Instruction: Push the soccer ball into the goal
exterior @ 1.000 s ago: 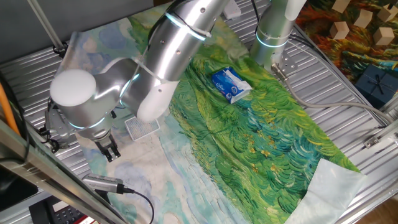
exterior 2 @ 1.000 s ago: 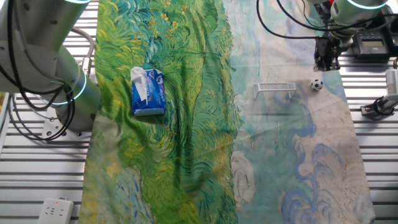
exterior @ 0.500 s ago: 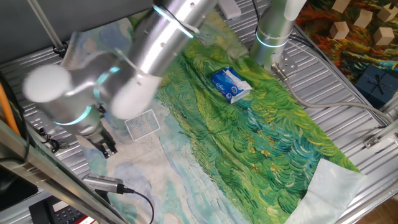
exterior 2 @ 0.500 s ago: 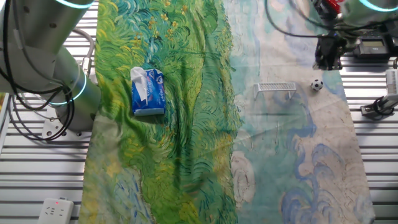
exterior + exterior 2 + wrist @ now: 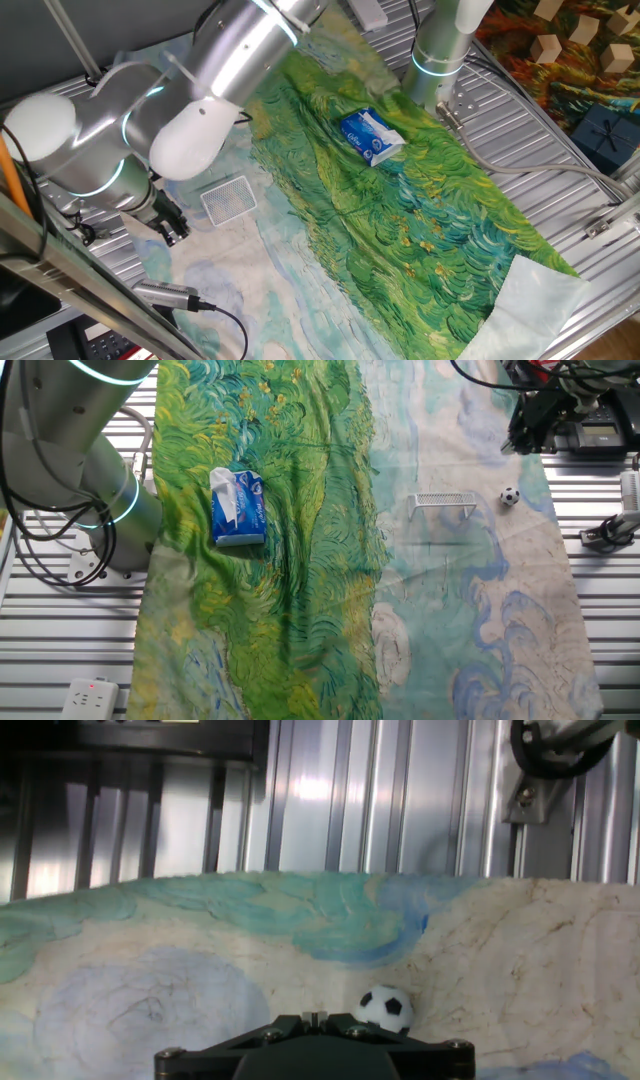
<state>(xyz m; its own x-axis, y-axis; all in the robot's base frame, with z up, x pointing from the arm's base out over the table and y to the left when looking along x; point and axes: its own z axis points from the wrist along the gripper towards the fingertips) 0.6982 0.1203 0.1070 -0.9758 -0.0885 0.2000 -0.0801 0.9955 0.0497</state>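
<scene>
The soccer ball [image 5: 510, 496] is a tiny white ball with black patches on the pale part of the cloth, just right of the goal [image 5: 445, 502], a small white mesh frame. The goal also shows in one fixed view [image 5: 227, 199]; the ball is hidden there behind the arm. My gripper [image 5: 527, 438] hangs above and slightly right of the ball, at the cloth's far edge, fingers together. In the hand view the ball [image 5: 385, 1008] sits just beyond the shut fingertips [image 5: 316, 1019], slightly to the right.
A blue-and-white tissue packet [image 5: 237, 507] lies on the green part of the painted cloth [image 5: 300, 560]. A second arm's base [image 5: 110, 510] stands at the left. A black device [image 5: 600, 435] and a camera mount [image 5: 610, 532] sit on the slatted table near the ball.
The arm has swung and the gripper has lifted a little away from the ball toward the cloth's edge. The ball and goal have not moved.
</scene>
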